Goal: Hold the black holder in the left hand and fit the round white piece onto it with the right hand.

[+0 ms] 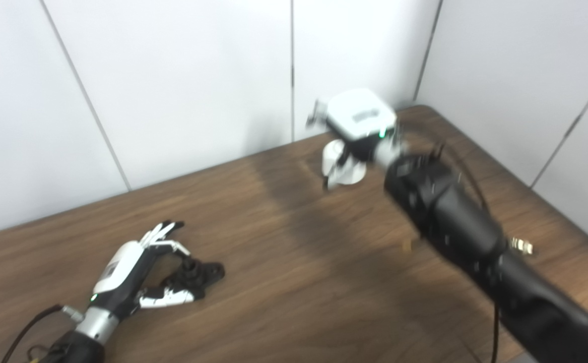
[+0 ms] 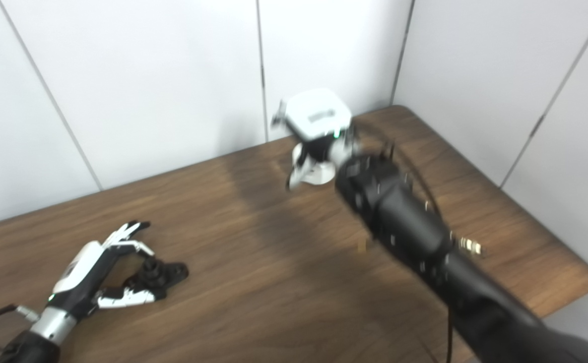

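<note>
Nearest, through the left eye, the right hand (image 1: 359, 126) hangs over the round white piece (image 1: 341, 169); blur hides any grip. Through the right eye, the left hand (image 2: 94, 282), fingers apart, brackets the black holder (image 2: 160, 275) on the table (image 2: 273, 282). Lifting and fitting seem undone.

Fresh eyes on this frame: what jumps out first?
The right hand stands out, blurred at the table's far edge, reaching down over the round white piece; whether it grips it cannot be told. Near left, the left hand lies low on the wood, fingers spread around the black holder.
</note>
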